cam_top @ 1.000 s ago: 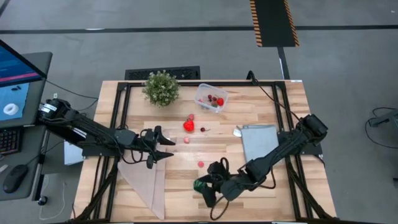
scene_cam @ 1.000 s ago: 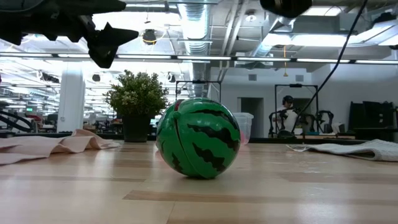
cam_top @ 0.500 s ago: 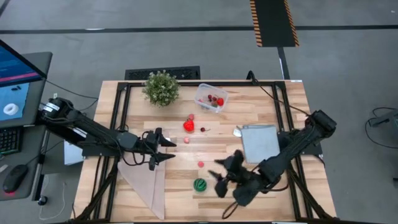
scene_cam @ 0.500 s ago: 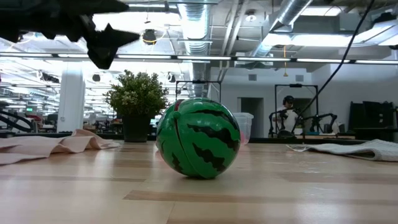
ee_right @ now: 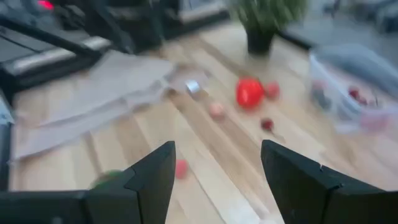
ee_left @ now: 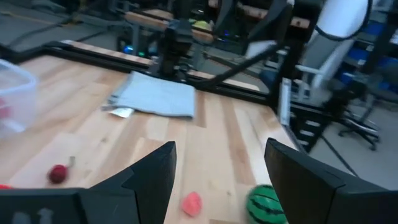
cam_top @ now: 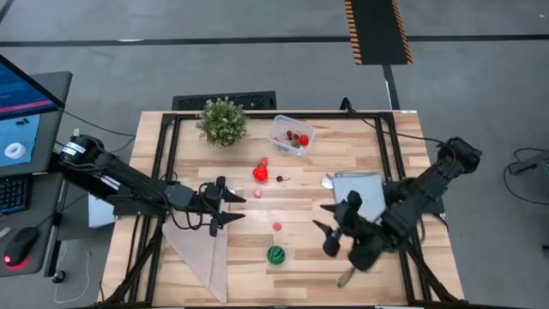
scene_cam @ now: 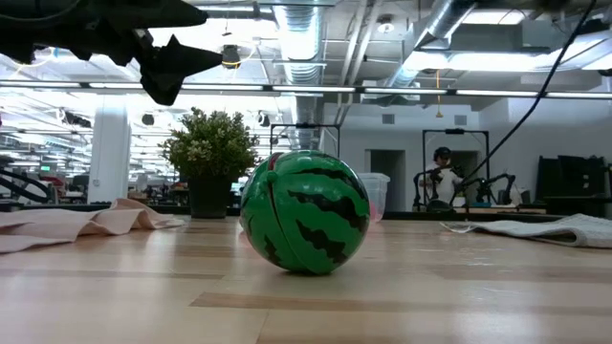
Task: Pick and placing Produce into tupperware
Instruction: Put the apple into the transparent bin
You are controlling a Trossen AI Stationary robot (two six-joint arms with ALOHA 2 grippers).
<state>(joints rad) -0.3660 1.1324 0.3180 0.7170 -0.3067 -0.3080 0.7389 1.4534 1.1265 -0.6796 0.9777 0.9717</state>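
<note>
Now, line by line:

Bench: a light wooden top with a black frame along its edges, seen from above.

Tub: a clear plastic tub at the far side of the bench, just beside the potted plant; a few red and dark fruits lie inside.

Watermelon ball: green with dark stripes, resting on the bench near the front edge, free of both claws; in the low view it stands alone on the wood.

Loose fruit: a big red piece sits near the middle of the bench with a small pink one touching its far side; a pale pink piece lies just in front of it, and a small red-pink piece lies between that and the ball.

Left claw: raised above the bench at the left of the loose fruit, over the edge of the beige cloth; fingers spread wide, holding nothing.

Right claw: above the bench to the right of the ball and well apart from it, next to the grey-blue sheet; fingers spread wide, holding nothing.
</note>
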